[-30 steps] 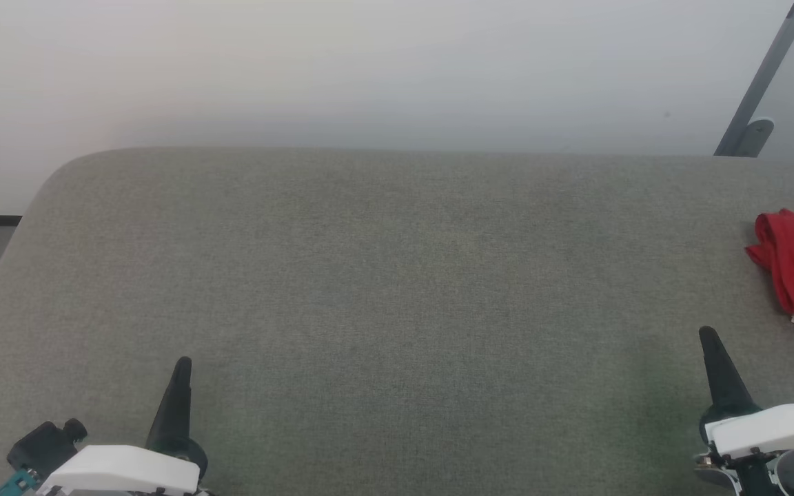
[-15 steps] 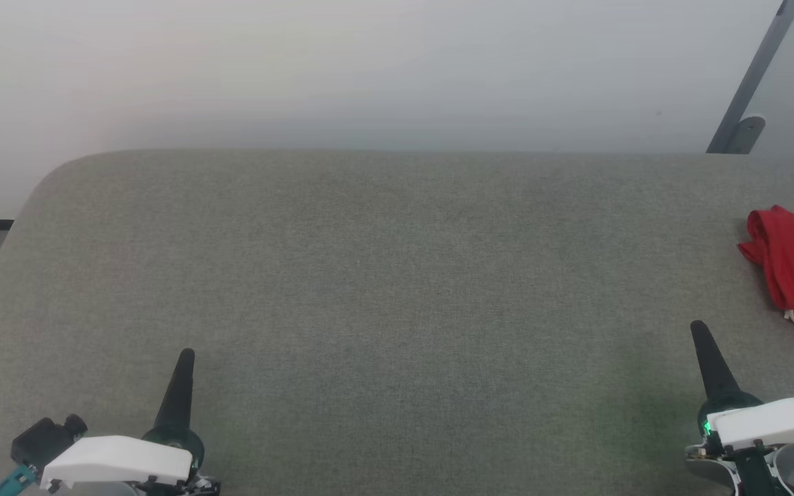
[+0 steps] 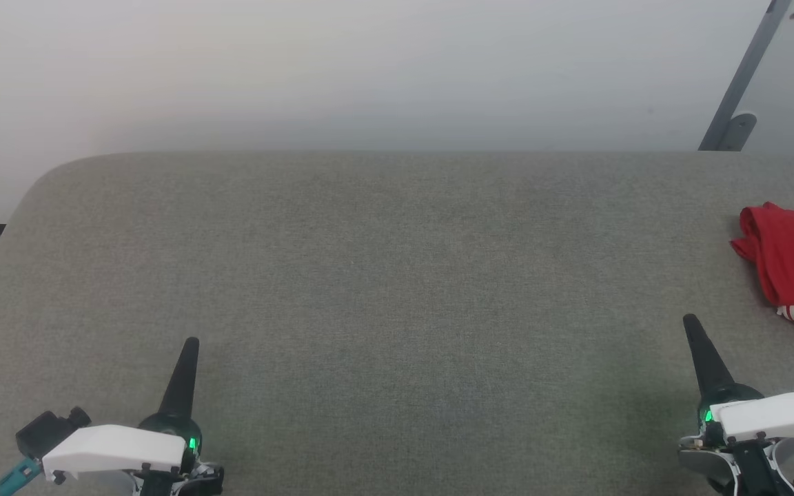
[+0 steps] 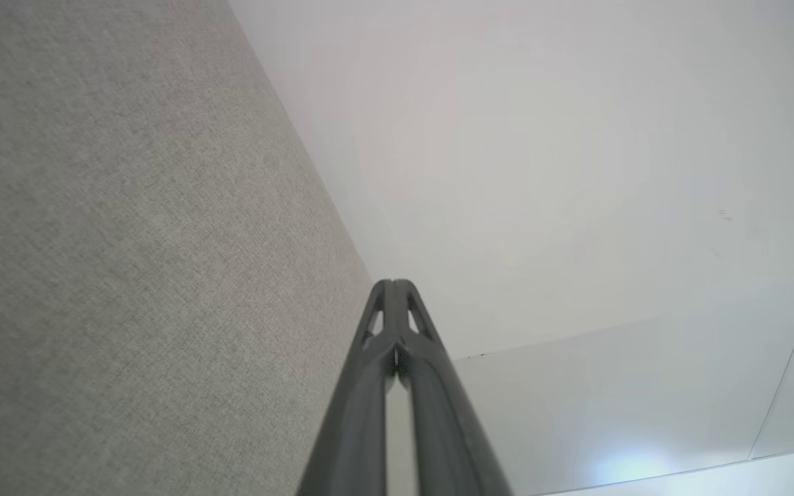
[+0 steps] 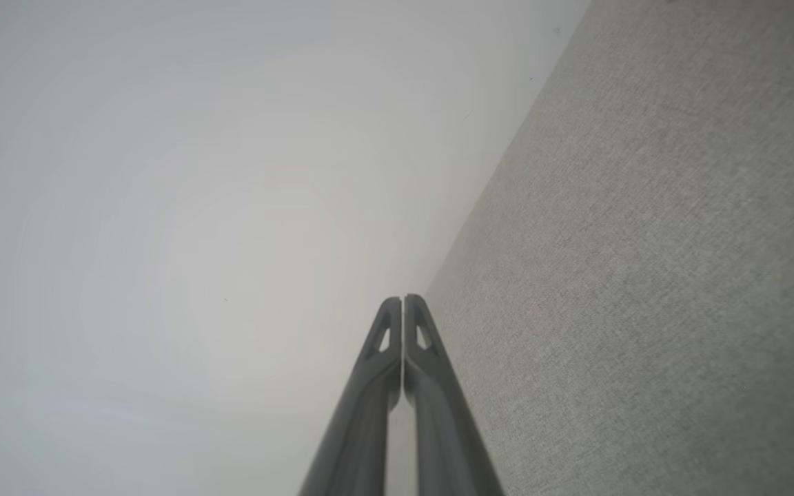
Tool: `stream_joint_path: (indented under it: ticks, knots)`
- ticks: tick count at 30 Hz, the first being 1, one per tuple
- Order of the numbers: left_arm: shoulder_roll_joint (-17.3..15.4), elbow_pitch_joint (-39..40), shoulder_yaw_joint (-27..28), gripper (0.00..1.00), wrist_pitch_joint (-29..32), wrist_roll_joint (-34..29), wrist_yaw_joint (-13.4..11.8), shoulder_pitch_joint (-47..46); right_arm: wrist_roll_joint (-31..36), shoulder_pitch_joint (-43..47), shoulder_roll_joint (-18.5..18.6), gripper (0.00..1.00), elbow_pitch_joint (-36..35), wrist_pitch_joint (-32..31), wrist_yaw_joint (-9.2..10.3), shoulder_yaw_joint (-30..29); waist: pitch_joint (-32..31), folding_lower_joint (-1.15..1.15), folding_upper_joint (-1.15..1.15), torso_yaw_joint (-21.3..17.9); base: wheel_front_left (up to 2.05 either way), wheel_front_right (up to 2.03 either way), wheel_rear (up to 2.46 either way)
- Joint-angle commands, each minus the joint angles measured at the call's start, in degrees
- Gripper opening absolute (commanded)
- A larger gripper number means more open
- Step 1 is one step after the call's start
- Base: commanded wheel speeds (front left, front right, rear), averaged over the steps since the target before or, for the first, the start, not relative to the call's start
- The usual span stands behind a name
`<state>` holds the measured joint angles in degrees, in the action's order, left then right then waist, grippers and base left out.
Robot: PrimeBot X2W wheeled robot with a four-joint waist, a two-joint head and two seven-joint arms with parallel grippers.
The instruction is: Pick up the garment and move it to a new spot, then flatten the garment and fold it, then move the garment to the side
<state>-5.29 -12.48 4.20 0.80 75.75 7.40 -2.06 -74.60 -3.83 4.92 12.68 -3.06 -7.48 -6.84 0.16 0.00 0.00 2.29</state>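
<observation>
Garment (image 3: 793,262) crumpled at right side of surface (image 3: 397,275), cut off by the frame edge. Long axis runs far-to-near, striped trim at near end. Left pincer (image 3: 191,342) and right pincer (image 3: 690,321) fully closed, empty. Versus earlier: camera panned slightly, garment unmoved.

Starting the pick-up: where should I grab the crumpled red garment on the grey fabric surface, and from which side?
Probably the bunched fold at the left end of the crumpled red garment, approached from its left with the right claw, the nearer one. That fold stands up; its right part is out of frame.
</observation>
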Motion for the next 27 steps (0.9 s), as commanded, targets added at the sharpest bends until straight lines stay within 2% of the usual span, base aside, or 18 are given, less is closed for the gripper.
stream_joint_path:
  ticks: [1, 27]
  knots:
    - [0.0, 0.1, 0.4, 0.0, 0.5, 1.9, 0.1, -1.4, -1.7, -1.0, -0.2, 0.0, -0.1, -0.4, -0.02, 0.1, 0.0, 0.0, 0.0, -0.1, 0.0, 0.0, 0.0]
    - [1.3, -1.0, 1.3, 0.0, 3.7, 11.8, 0.1, -3.3, -12.1, -2.1, -1.4, 0.0, 0.9, -2.5, -0.03, 0.2, 0.0, 0.0, 0.0, -1.4, 0.0, 0.0, 0.0]
